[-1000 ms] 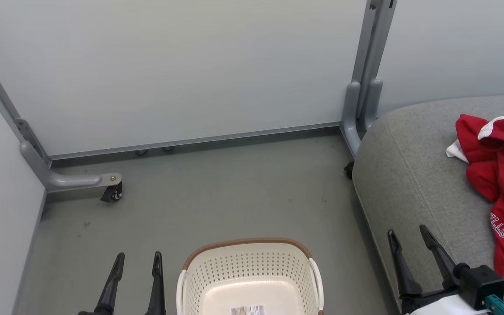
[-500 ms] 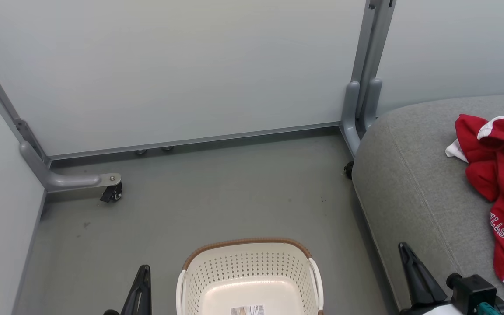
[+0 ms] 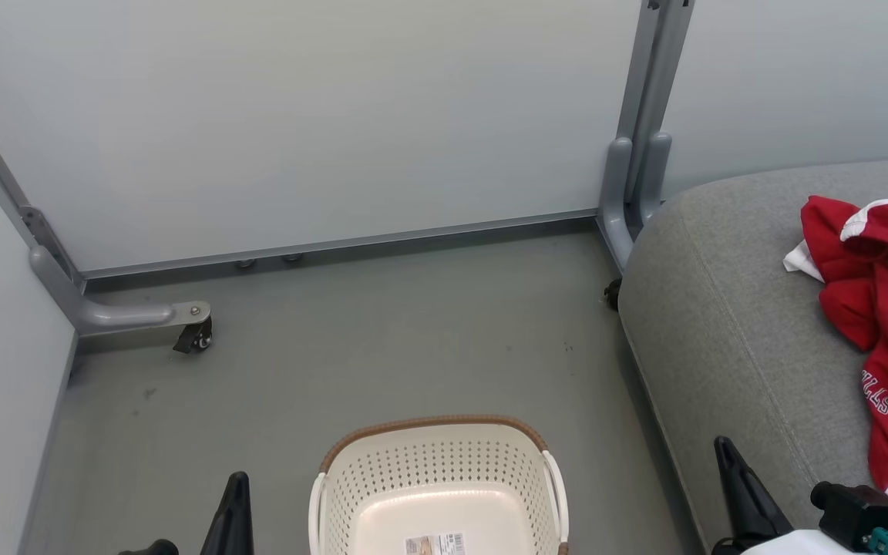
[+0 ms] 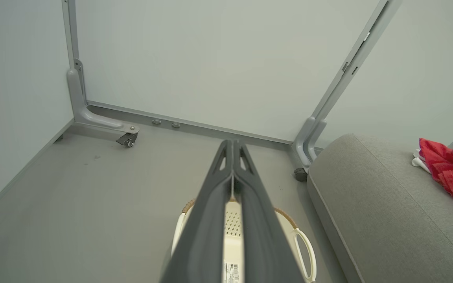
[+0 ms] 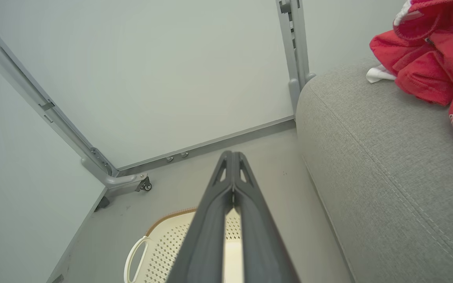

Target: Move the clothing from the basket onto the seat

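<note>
The red clothing [image 3: 887,331] with white trim lies crumpled on the grey seat [image 3: 729,324] at the right; it also shows in the left wrist view [image 4: 448,171] and the right wrist view [image 5: 431,59]. The cream basket [image 3: 436,486] with a brown rim stands on the floor at the bottom centre, holding nothing but a label on its bottom. My left gripper [image 3: 236,489] is shut beside the basket's left side, fingertips pressed together [image 4: 232,145]. My right gripper [image 3: 725,451] is shut over the seat's left side, tips together [image 5: 232,155], holding nothing.
Pale partition panels [image 3: 321,116] close off the back and left. Their grey feet carry castors [image 3: 197,335] on the grey floor [image 3: 382,347]. A grey post [image 3: 640,146] stands where the panels meet, next to the seat's back corner.
Both grippers went from open to shut, empty, and drew back toward the bottom edge. The whole picture shifted up slightly, so the camera moved a little.
</note>
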